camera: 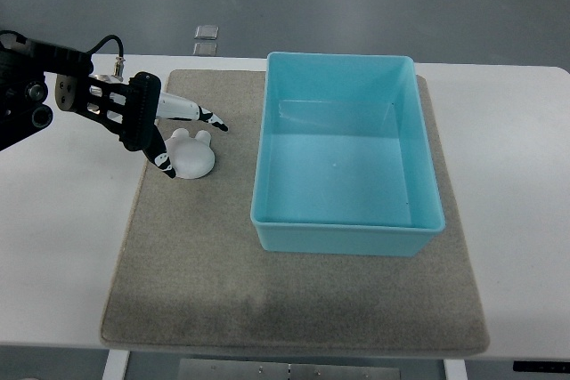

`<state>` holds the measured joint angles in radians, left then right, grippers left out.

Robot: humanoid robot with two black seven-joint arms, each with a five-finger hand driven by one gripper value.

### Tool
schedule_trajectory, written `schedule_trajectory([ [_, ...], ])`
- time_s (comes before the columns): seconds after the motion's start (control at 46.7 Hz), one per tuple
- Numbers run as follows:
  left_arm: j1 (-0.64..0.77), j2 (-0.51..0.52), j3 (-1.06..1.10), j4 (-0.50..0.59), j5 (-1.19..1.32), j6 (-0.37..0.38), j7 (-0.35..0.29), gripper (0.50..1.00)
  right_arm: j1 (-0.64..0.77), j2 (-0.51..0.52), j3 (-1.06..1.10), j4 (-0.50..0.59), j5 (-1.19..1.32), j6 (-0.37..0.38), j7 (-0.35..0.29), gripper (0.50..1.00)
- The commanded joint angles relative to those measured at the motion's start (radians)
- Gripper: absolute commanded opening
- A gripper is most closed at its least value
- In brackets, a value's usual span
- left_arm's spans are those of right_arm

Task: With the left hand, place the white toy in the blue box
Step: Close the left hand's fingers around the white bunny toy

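Left hand (169, 131) over the white toy (191, 154), fingers spread

The white toy lies on the grey mat (205, 291), left of the blue box (343, 233) (1 open, empty bin on the same mat) and apart from it. The hand's fingers reach over the toy's left and far sides without closing on it; contact cannot be told.
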<state>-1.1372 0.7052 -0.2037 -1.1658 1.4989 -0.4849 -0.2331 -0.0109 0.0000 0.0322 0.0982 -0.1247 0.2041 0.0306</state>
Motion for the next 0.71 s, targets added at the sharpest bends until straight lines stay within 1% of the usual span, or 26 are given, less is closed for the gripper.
schedule_trajectory([
  [0.0,0.005,-0.003,0.0,0.0,-0.003,0.0,0.0,0.99,0.0,0.0,0.0,0.0,-0.001,0.0,0.0,0.936],
  [0.235,0.011,-0.003,0.0,0.014,0.0,0.005,0.001,0.979,0.0,0.0,0.0,0.0,0.0,0.0,0.0,0.936],
  [0.385,0.011,-0.003,0.0,0.023,0.001,0.038,0.0,0.939,0.0,0.0,0.0,0.0,0.0,0.001,0.0,0.936],
  [0.471,0.013,-0.003,0.0,0.023,0.001,0.038,0.0,0.934,0.0,0.0,0.0,0.0,-0.001,0.0,0.0,0.936],
  [0.556,0.016,-0.003,0.001,0.023,0.001,0.037,0.0,0.906,0.0,0.0,0.0,0.0,0.0,0.0,0.0,0.936],
  [0.642,0.022,-0.003,0.0,0.023,0.001,0.034,0.0,0.896,0.0,0.0,0.0,0.0,0.0,0.0,0.0,0.936],
  [0.685,0.022,-0.003,0.0,0.023,0.001,0.032,0.0,0.868,0.0,0.0,0.0,0.0,-0.001,0.0,0.0,0.936],
])
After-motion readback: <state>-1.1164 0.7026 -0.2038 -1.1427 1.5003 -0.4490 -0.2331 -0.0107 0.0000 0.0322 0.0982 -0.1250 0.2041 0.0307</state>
